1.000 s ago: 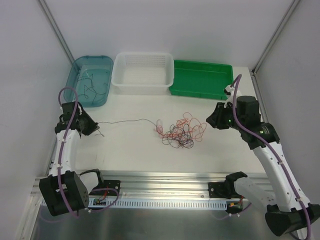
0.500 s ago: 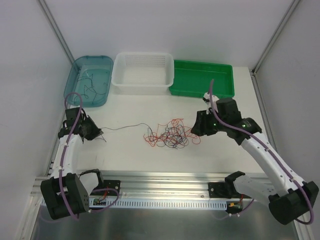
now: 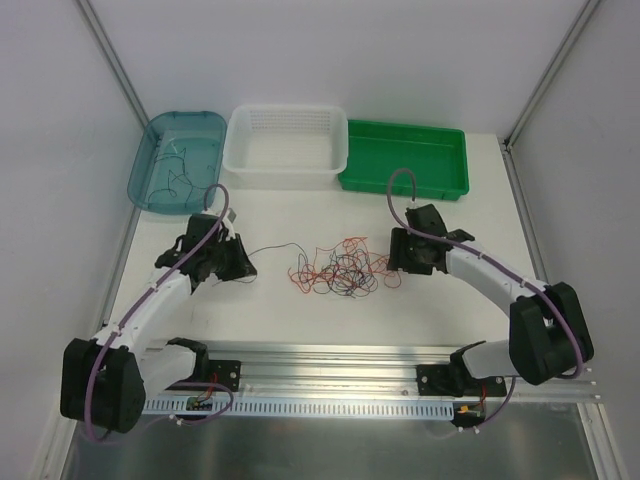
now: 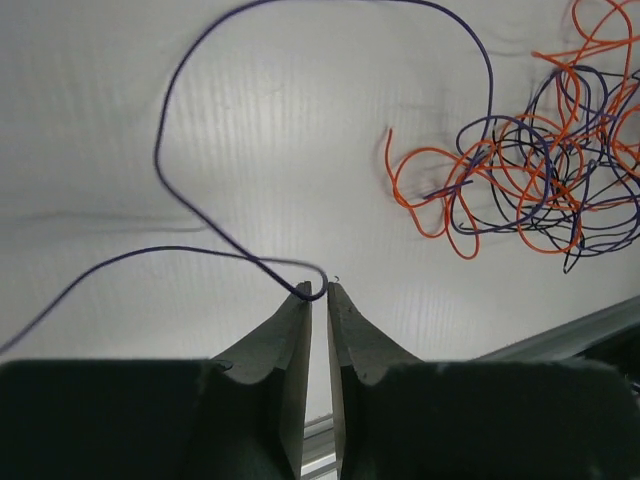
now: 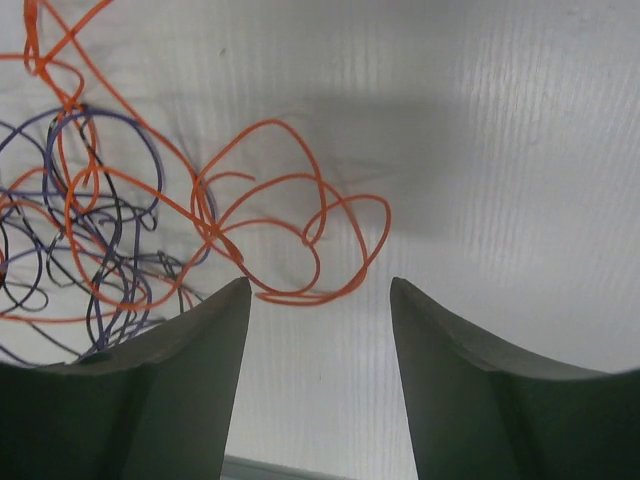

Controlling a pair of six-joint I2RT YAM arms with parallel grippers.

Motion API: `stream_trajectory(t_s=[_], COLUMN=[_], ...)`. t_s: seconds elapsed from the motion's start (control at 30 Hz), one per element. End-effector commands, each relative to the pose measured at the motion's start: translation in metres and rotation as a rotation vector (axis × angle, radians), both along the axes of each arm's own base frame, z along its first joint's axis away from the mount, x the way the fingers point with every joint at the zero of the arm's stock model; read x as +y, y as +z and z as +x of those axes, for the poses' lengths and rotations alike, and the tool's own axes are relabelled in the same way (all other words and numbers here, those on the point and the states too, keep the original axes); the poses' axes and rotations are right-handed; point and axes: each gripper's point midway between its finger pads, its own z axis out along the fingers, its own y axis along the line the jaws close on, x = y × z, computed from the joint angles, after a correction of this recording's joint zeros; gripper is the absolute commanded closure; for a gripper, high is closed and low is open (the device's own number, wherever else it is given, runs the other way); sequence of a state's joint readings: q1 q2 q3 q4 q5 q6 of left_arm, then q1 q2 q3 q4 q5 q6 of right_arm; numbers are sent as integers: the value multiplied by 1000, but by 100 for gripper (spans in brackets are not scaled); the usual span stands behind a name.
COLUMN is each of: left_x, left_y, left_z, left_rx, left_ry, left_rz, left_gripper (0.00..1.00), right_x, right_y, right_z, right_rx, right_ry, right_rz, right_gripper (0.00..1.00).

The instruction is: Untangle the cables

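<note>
The cables (image 3: 340, 270) lie in 1 loose knot of orange and dark loops at the centre of the top view, on the white tabletop (image 3: 300, 315). 1 dark strand (image 3: 275, 246) trails out of it toward the left.

The left tool (image 4: 319, 290) is narrow. A slit shows between its fingers, and the dark strand (image 4: 180, 248) curls across the tips. The slit looks wider than the wire, so I judge the strand is not clamped.

The right tool (image 5: 320, 285) stands wide and holds nothing. It hangs over an orange loop (image 5: 300, 230) at the knot's right edge.

The step seems to be taking that loop. To do it well, the right tool should drop until its tips meet the tabletop and close on only 1 orange wire, clear of the dark ones at the left of its view. A slow pull toward the frame's right should follow. The left tool needs a firm pinch first, or the whole knot will likely slide along.
</note>
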State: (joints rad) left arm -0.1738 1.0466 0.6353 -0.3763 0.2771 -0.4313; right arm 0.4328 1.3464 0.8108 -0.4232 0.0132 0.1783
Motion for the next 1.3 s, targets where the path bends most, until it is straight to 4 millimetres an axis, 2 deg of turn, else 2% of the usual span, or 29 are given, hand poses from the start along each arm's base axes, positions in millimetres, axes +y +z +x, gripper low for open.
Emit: stream_trajectory(t_s=[0.0,0.07,0.13,0.17,0.2,0.23,0.27,0.3,0.37,0.4,0.43,0.5,0.53,0.57,0.6,0.67,0.7,0.77,0.8,0.9,0.93,1.1,1.13,1.17,1.23,1.27], left_x=[-25,-28,-30,-30,-31,-31,-30,-29,-27,-26,-25,-25,-25,-25,-26,-26,-27,-28,-29,-26,-27,-29,-29,-28,-27,-26], left_y=[4,-8,-15,-22,-24,-26,-31,-32,-37,-39,-42,-46,-47,-48,-48,-47,-46,-40,-38,-37,-38,-48,-48,-49,-48,-50], left_z=[9,9,10,10,10,12,11,13,14,14,14,13,13,12,12,13,12,15,16,19,18,15,16,15,16,16], left_rx=[-27,11,31,54,62,63,80,82,98,104,114,129,132,139,138,136,137,117,109,93,97,142,139,143,137,142], left_ry=[-24,-18,0,7,9,22,27,36,54,58,68,73,75,76,76,72,68,65,64,58,54,45,44,44,48,53], left_rz=[-20,-12,-3,5,7,8,16,21,33,36,37,44,41,41,40,37,29,25,23,40,43,41,43,45,52,58], left_gripper=[88,88,88,88,88,88,88,88,88,88,88,87,87,87,87,85,84,82,81,80,80,80,80,80,80,80], right_x=[5,3,-2,-6,-10,-14,-17,-21,-36,-45,-54,-67,-73,-77,-76,-82,-82,-84,-86,-96,-102,-104,-108,-113,-111,-110], right_y=[-5,-11,-12,-10,-7,-4,1,14,34,56,63,113,124,143,177,217,252,288,319,368,393,443,457,481,498,516], right_z=[33,34,35,33,32,30,29,29,27,28,21,26,19,20,24,18,19,15,12,5,0,-2,-2,-10,-4,-10], right_rx=[-71,-54,-57,-58,-67,-65,-74,-105,-138,-199,-196,-311,-311,-346,-418,-491,-572,-668,-744,-879,-944,-1107,-1147,-1205,-1229,-1270], right_ry=[-90,-94,-101,-105,-101,-97,-95,-100,-110,-133,-123,-157,-151,-143,-147,-126,-128,-109,-116,-123,-153,-149,-157,-177,-178,-174], right_rz=[37,30,6,-7,-26,-41,-55,-62,-126,-149,-189,-215,-236,-253,-233,-237,-210,-195,-170,-181,-178,-159,-178,-174,-174,-143], right_gripper=[40,45,55,60,71,76,80,92,99,99,99,99,99,99,99,99,99,99,99,99,99,99,99,99,99,99])
